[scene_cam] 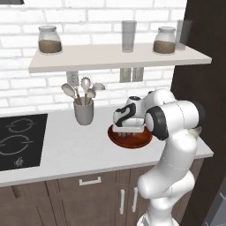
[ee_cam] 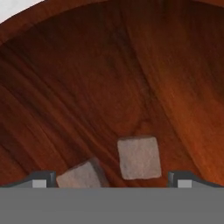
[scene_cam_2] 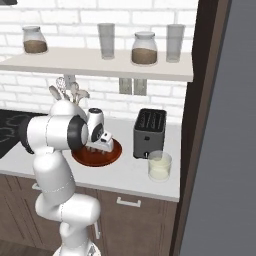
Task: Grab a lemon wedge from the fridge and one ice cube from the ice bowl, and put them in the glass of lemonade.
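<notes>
Where bowl [ee_cam: 87,65] dips, pale ice cube [ee_cam: 138,157]

Tool [scene_cam: 128,131] lowered into ice bowl [scene_cam: 130,142], utensil cup [scene_cam: 84,111] beside

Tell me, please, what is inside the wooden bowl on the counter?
In the hand view, two pale ice cubes lie on the floor of the ice bowl. The open tool hangs just above them, and from the base views it covers the bowl's middle.
</notes>
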Controlling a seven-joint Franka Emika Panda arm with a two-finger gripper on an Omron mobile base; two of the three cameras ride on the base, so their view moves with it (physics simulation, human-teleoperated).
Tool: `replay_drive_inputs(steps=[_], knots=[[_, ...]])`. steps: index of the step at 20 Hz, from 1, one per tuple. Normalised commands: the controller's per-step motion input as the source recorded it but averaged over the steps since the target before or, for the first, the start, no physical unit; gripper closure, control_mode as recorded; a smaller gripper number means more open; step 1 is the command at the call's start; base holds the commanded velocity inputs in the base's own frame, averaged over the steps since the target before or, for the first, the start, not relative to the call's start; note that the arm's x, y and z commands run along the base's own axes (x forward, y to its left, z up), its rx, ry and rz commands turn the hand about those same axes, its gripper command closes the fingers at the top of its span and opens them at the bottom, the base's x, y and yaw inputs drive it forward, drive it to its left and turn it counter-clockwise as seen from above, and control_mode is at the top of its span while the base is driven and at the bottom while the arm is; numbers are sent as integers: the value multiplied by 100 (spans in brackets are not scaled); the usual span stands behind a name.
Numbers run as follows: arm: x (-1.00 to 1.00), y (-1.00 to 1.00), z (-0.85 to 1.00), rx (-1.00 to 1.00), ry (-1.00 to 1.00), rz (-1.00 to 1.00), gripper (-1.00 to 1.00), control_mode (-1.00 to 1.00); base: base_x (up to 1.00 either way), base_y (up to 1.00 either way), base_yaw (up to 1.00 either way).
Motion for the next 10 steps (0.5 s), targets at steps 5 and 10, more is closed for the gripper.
replay_drive_inputs(steps=[5, 10], knots=[[0, 0, 0, 0, 0, 0, -100, -100, 0, 0, 0], [0, 0, 0, 0, 0, 0, 100, -100, 0, 0, 0]])
